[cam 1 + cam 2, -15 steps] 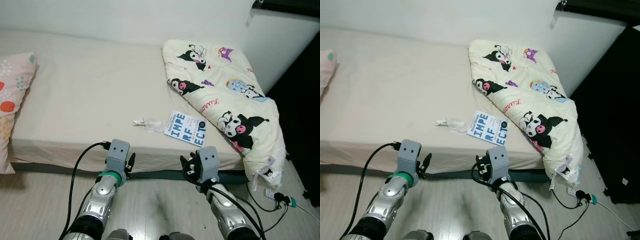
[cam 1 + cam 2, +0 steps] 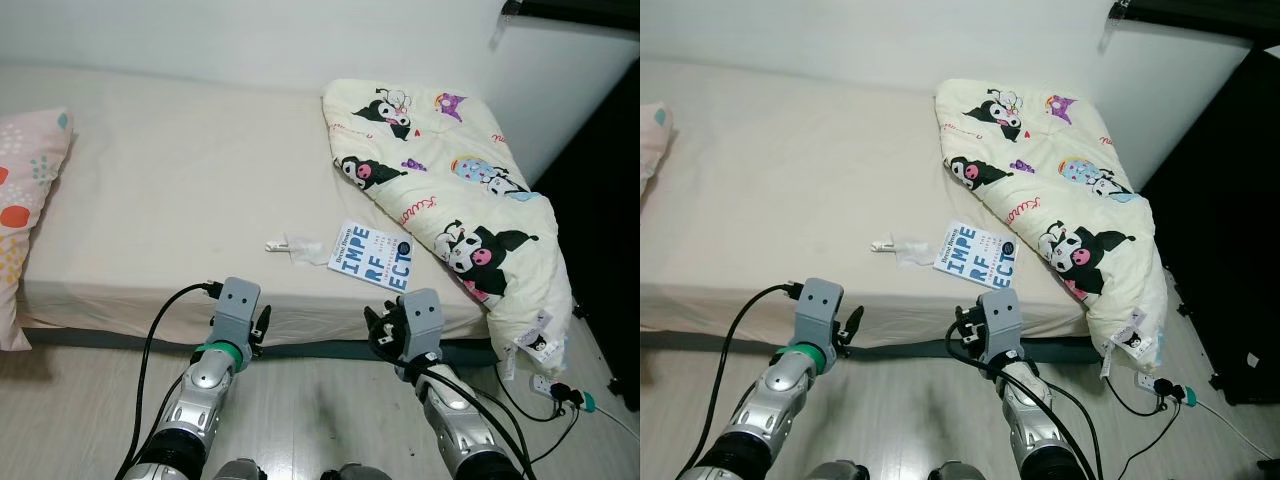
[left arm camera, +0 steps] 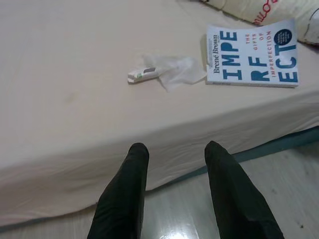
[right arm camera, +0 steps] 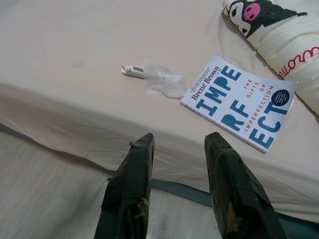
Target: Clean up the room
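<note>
On bed (image 2: 150,200), book (image 2: 372,258) aslant

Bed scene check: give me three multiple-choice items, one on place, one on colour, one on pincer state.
1. Where does the book lie?
A. on the floor
B. on the bed near its front edge, beside the quilt
C. on the pillow

2. What colour are the book's big title letters?
A. blue
B. red
C. black

3. How do the left pincer and right pincer stand?
A. both shut on the book
B. left holding the wrapper
C. both open and empty, short of the bed

Answers: 1 B, it lies flat on the sheet by the cartoon quilt; 2 A, blue print on white; 3 C, gaps show between the fingers.
</note>
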